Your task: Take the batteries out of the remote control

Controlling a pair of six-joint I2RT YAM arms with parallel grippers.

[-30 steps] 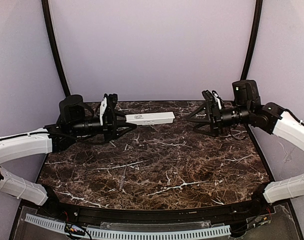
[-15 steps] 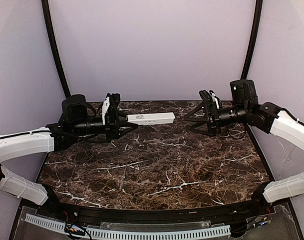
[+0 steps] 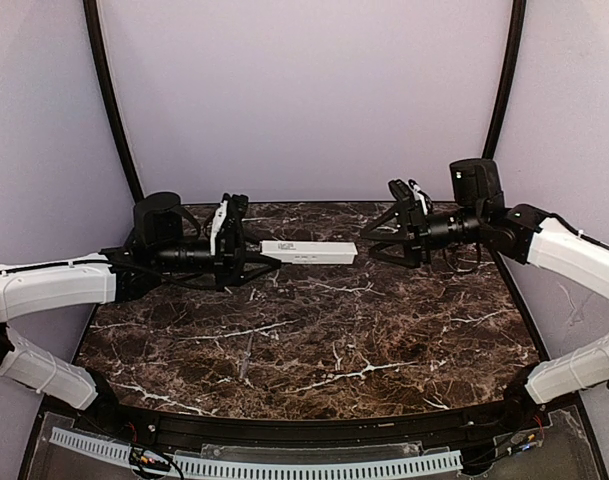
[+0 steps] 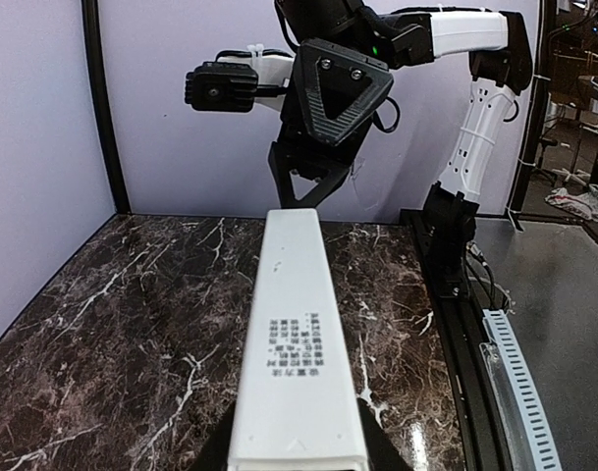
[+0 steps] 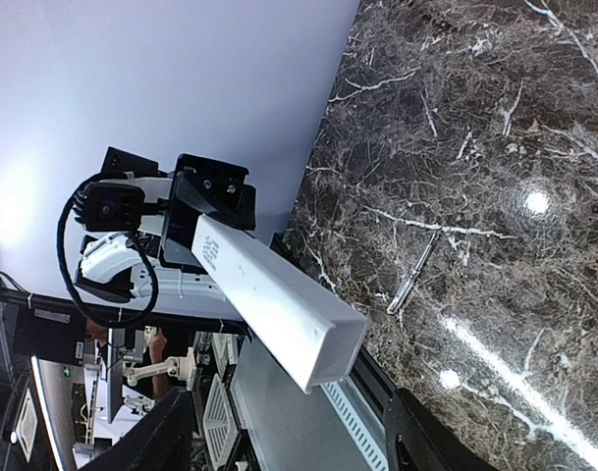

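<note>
Because the remote control [image 3: 309, 251] hangs level above the marble table [image 3: 314, 340] with its long axis running from arm to arm, its free end points straight at the right gripper [image 3: 367, 243], whose jaws stand apart just beyond it without touching it. The left gripper [image 3: 256, 254] is clamped on the opposite end. We see a plain white bar with a small printed label, and no batteries showing.

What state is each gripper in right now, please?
Left gripper: closed on one end of the remote control.
Right gripper: open, fingers just beyond the remote's free end, not gripping it.
</note>
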